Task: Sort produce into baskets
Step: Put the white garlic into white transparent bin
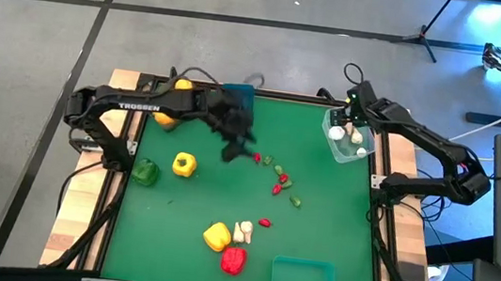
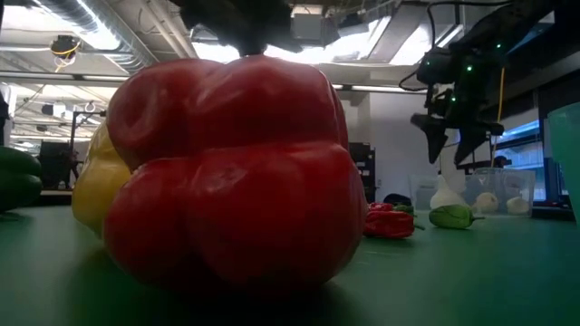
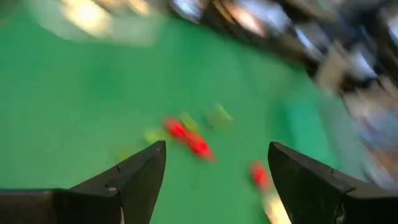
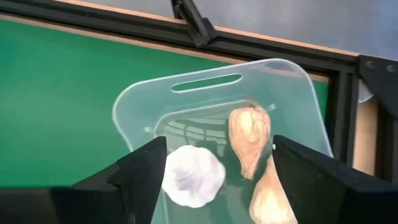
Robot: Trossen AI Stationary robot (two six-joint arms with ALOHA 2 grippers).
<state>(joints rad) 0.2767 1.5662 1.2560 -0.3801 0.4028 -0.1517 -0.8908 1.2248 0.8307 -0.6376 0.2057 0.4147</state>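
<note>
My right gripper (image 4: 214,171) hangs spread and empty above the clear plastic bin (image 4: 186,99), white garlic pieces (image 4: 193,176) directly beneath. Left gripper (image 3: 214,180) spread too, tiny red bits (image 3: 186,138) ahead of it.

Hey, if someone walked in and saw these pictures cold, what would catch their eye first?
Probably the red bell pepper, which fills the low view at the table's near edge beside a yellow pepper. Next, the right end effector standing open over the clear bin at the far right corner, with garlic pieces inside. A trail of tiny red and green bits crosses the green mat's middle.
</note>
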